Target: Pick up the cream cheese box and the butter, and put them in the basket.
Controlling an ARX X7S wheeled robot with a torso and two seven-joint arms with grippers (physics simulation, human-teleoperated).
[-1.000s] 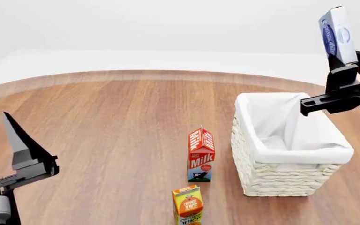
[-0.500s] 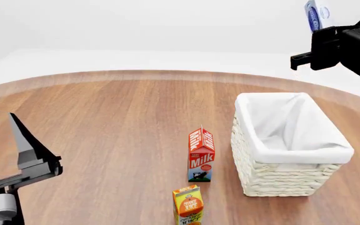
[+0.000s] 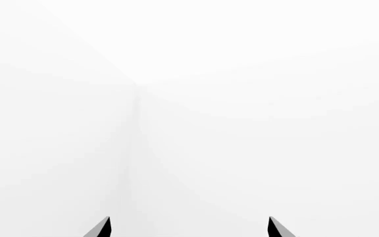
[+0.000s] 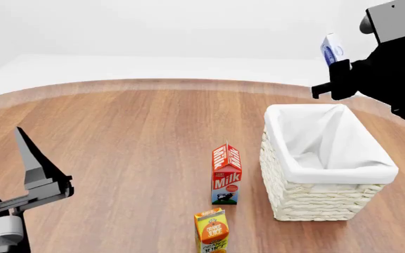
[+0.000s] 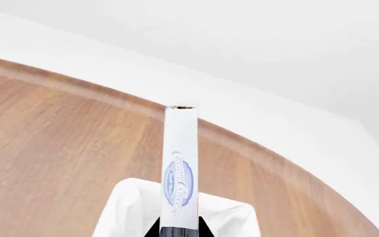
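Observation:
My right gripper (image 4: 339,67) is shut on the cream cheese box (image 4: 333,49), a flat white-and-blue box held upright in the air above the far rim of the basket (image 4: 343,172). In the right wrist view the cream cheese box (image 5: 180,168) stands edge-on between the fingers of that gripper (image 5: 179,232), with the basket's white liner (image 5: 128,207) below it. The basket is white, woven and holds nothing that shows. My left gripper (image 4: 35,164) hangs low at the left over the table; the left wrist view shows this gripper (image 3: 189,228) open, facing only white background. The butter is out of view.
A red milk carton (image 4: 227,174) stands just left of the basket, and an orange juice carton (image 4: 212,230) stands in front of it near the bottom edge. The round wooden table (image 4: 132,137) curves away behind them.
The right arm has swung the cream cheese box up and then leftward, from the view's right edge to above the basket's far rim. The left gripper has drifted slightly right.

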